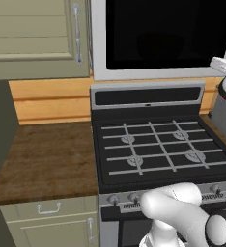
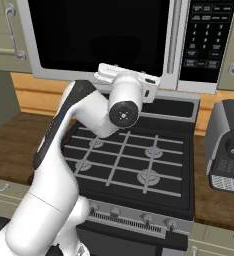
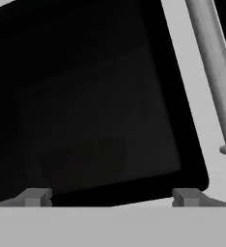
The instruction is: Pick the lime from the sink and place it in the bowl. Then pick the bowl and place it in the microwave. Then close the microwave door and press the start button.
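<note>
Facing the door [image 3: 95, 101], spread gripper [image 3: 112, 197] is hovering; rigid, hinged panel, likely best pushed near handle [image 3: 212, 72].

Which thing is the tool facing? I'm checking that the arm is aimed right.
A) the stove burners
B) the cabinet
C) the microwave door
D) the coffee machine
C: in the hand view the open tool looks straight at the black glass of the microwave door, with the bar handle beside it.
</note>
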Controlling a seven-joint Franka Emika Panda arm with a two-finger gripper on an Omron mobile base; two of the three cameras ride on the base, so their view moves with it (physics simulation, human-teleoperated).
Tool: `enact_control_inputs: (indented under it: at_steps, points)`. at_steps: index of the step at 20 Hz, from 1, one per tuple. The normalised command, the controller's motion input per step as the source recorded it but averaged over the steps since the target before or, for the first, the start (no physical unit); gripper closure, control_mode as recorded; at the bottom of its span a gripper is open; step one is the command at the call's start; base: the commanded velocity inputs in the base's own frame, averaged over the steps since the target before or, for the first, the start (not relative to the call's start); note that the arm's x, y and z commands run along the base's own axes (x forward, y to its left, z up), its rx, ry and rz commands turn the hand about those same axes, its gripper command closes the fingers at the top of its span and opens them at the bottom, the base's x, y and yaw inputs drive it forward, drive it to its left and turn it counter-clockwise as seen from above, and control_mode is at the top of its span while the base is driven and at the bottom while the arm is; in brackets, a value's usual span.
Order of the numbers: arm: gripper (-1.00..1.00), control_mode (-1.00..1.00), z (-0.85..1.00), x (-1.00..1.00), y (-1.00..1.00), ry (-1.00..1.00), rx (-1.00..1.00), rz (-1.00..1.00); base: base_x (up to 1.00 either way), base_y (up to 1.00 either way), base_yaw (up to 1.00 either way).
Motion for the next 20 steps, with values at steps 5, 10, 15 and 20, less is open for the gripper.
enact_control_inputs:
  at_steps: [5,10,15,20]
  points:
    - [-1.0,-1.0,0.0,-0.75,-1.0,-0.06,0.23,0.01,0.0,0.0,0.0]
    - [-1.0,-1.0,0.0,-0.09,-0.93,0.0,0.15,0.07,0.0,0.0,0.0]
    - [-1.0,-1.0,0.07,0.08,-0.32,-0.02,0.15,0.33,0.0,0.0,0.0]
    - [-1.0,-1.0,0.13,0.02,0.0,0.0,0.19,0.43,0.0,0.0,0.0]
